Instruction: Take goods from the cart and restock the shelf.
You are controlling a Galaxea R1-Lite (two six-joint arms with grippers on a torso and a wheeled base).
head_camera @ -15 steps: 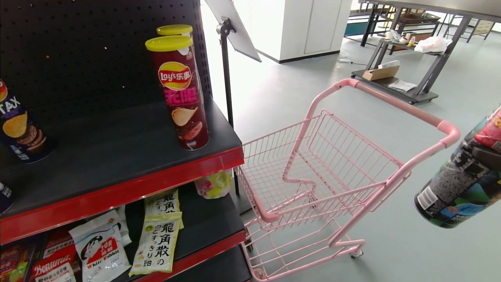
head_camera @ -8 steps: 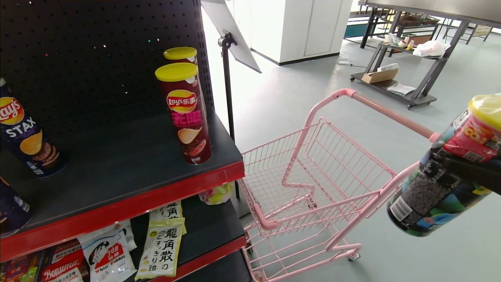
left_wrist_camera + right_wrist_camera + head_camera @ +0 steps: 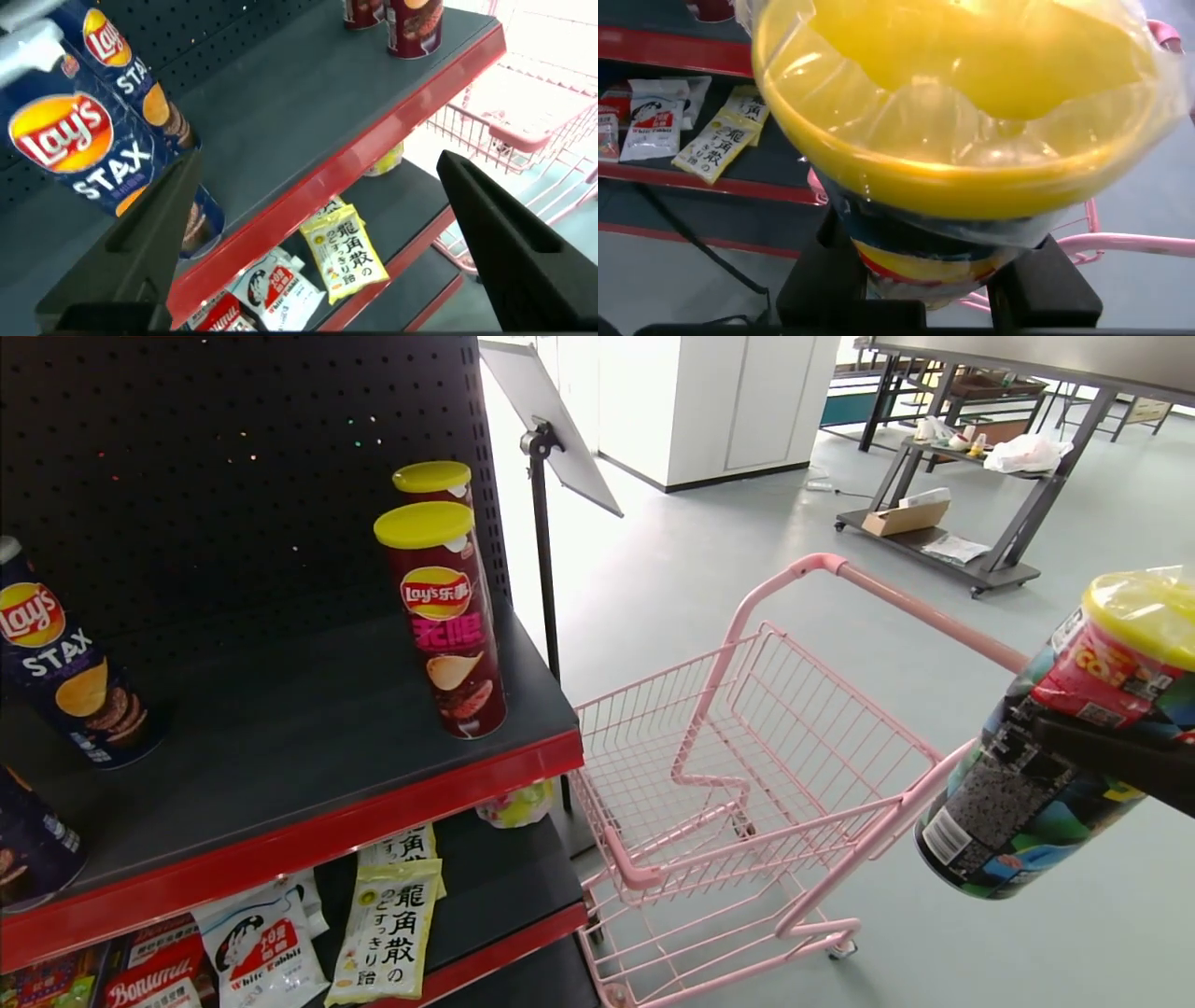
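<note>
My right gripper point(image 3: 1106, 754) is shut on a colourful chip can point(image 3: 1036, 756) with a yellow lid, held tilted in the air to the right of the pink cart point(image 3: 747, 756). In the right wrist view the can's lid point(image 3: 971, 103) is close up, with black fingers point(image 3: 845, 280) pressed on both sides of the can. The black shelf with a red edge point(image 3: 308, 821) carries two maroon cans point(image 3: 443, 625) at its right end and blue cans point(image 3: 61, 672) at its left. My left gripper point(image 3: 318, 243) is open in front of the shelf, near the blue cans point(image 3: 93, 140).
Candy bags point(image 3: 387, 915) lie on the lower shelf. A stand with a tilted white board point(image 3: 546, 420) rises between shelf and cart. Grey floor stretches behind the cart, with a dark rack point(image 3: 943, 523) far back.
The right gripper has carried the can left, and its yellow lid has come into sight. The camera has shifted, so shelf and cart sit lower in the view.
</note>
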